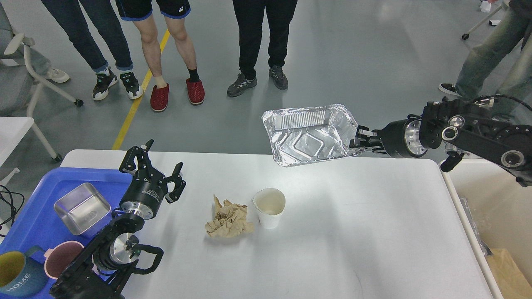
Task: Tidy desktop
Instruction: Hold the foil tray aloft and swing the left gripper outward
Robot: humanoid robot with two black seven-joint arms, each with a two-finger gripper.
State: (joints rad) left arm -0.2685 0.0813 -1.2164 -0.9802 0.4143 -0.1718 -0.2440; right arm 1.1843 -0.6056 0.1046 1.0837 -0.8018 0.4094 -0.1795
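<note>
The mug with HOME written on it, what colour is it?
The mug is teal-blue outside and yellow inside, seen in the head view at the bottom left.

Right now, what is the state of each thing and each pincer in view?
Foil tray: lifted, tilted, empty, held by its edge.
Right pincer: shut on the foil tray.
Left pincer: open, holding nothing.
Paper cup: upright on the desktop.
Brown paper: crumpled, beside the cup.
Steel tin: upright, empty, in the blue tray.
</note>
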